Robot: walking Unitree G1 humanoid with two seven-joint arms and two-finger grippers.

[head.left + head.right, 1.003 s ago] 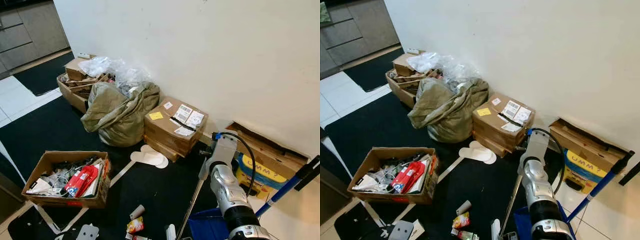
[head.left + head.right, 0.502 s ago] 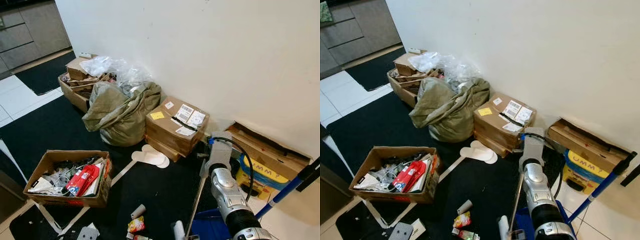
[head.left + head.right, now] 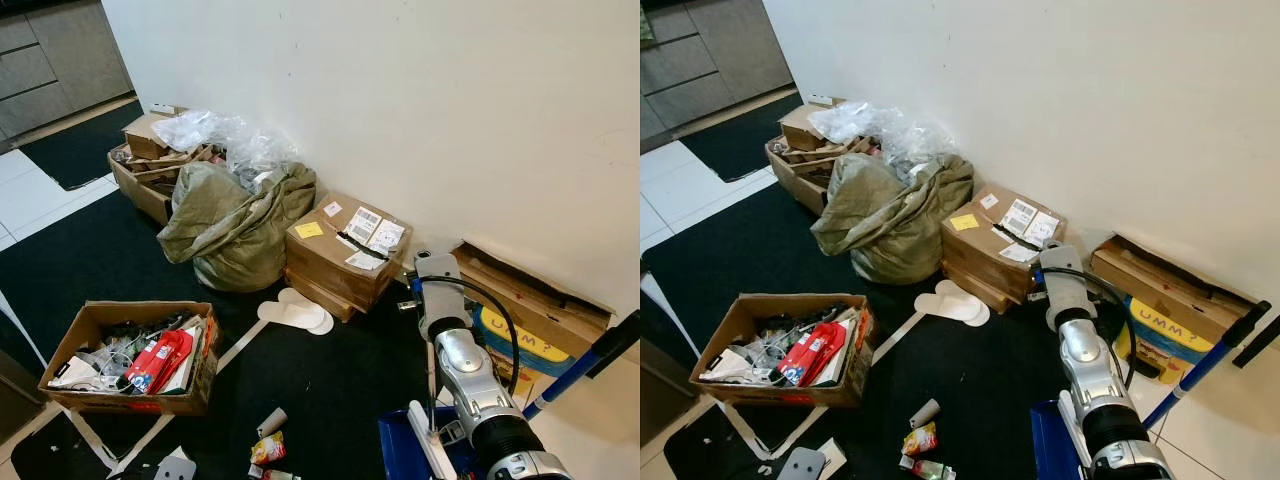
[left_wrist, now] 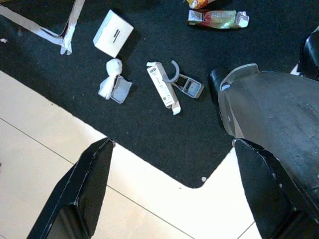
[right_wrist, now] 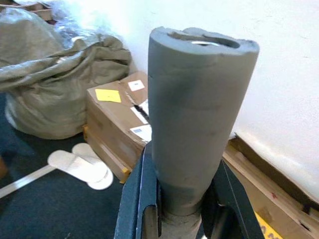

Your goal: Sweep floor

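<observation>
- Grey foam sleeves the top of the broom handle, and the right gripper has its two black fingers clamped on that foam, with no gap visible between fingers and handle.
- From the head cameras the right arm reaches forward over the blue dustpan, which sits at the robot's feet on the black mat; a white strip lies across it, and I cannot tell whether that is part of the broom.
- The left gripper hangs with its fingers wide apart and holds nothing, pointing down at the mat's edge where it meets pale tile.
- Litter to collect lies on the mat: a small white box, a crumpled white wad, a slim carton beside a grey plastic clip, plus a snack packet and a small tube.
- To sweep well, I would keep the grip firm and low on the shaft, draw short strokes toward the dustpan, and work from the mat's middle outward.
- Steering clear of the white slippers, the open cardboard box and the taped parcel matters, since the head could snag them.
- Light pieces may skid on tile, so gentle pressure seems wise.
</observation>
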